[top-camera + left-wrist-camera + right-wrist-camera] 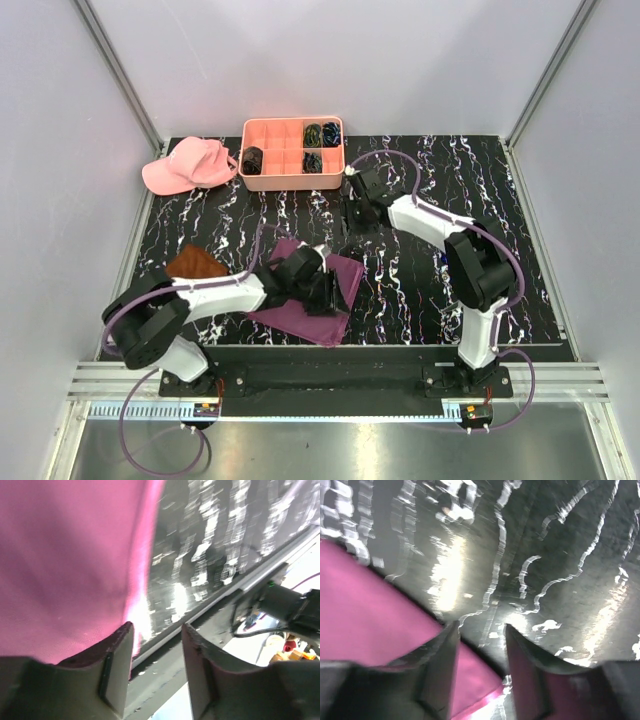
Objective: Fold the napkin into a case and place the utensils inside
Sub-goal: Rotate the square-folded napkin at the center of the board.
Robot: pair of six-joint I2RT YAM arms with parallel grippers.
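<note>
wrist views show left gripper (156,631) and right gripper (481,630) parted, empty, by the napkin (65,555); overhead hides this.

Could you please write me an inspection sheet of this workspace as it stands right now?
Surface: black marble-pattern table with white veins.
Job's things: magenta napkin lies near the front edge, partly under the left arm; utensils: nothing seen.
Clutter: pink cap and salmon compartment tray holding dark coiled bundles at the back; rust-brown cloth left of the napkin.
Grippers: left gripper open and empty at the napkin's edge; right gripper open and empty near a napkin corner.
Cables: purple cables run along both arms and loop below the bases.
Surroundings: pale walls on three sides; metal rail in front.
</note>
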